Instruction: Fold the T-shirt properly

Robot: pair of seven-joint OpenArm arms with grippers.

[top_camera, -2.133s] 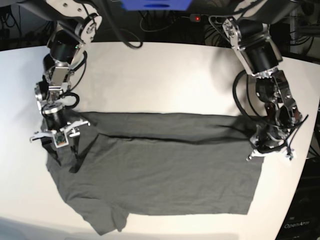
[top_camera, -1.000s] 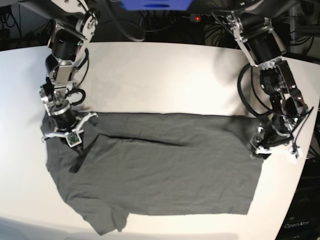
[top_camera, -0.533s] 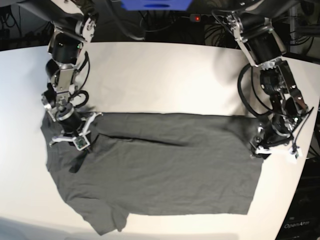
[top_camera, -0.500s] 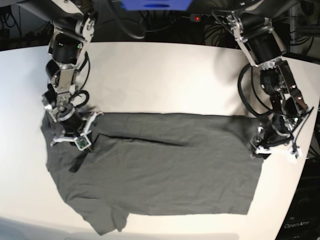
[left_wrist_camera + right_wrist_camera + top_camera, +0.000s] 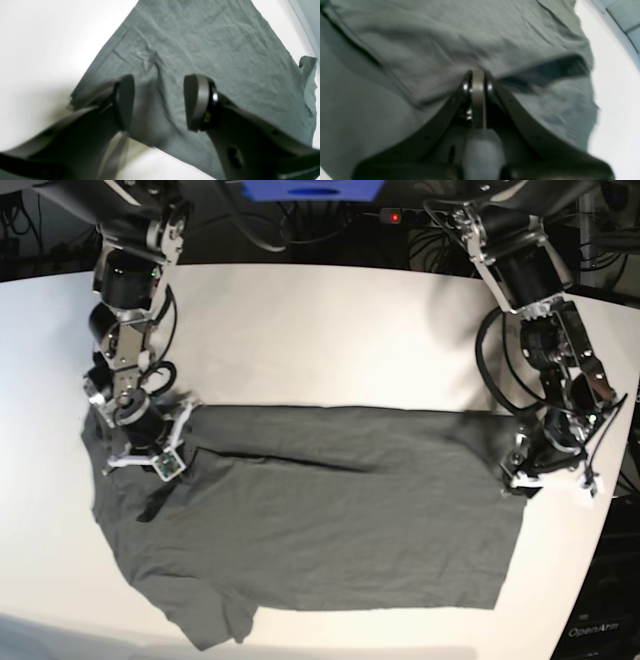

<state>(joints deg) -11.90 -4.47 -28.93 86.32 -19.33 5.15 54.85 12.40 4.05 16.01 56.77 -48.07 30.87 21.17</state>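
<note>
The left gripper (image 5: 158, 102) shows two smooth, rounded matte black fingers (image 5: 125, 100) standing apart, with a clear gap between them and nothing caught in it. Below that gap lies a corner of the T-shirt (image 5: 200, 50), a plain dark grey garment of thin, finely wrinkled fabric with a stitched hem along its edge; whether the fingertips touch the cloth cannot be told. In the base view this gripper (image 5: 545, 470) points steeply down over the shirt's right-hand edge, hanging from a black and silver arm that reaches in from the upper right with looped black cables at its wrist.

The right gripper (image 5: 478, 85) has its black fingers (image 5: 492, 87) pressed together around a pale grey pad, closed tight, with the tips sunk into a raised ridge of the grey fabric; a grip on the cloth cannot be told for sure. Soft folds and a dark shadowed crease run away from the tips. In the base view this gripper (image 5: 150, 455) sits at the shirt's upper left corner, its arm coming down from the top left, wrist tilted toward the cloth.

The T-shirt (image 5: 320, 510) lies spread flat across the smooth white tabletop (image 5: 320, 330), long side left to right, with a fold line below its top edge and a sleeve at the lower left.
</note>
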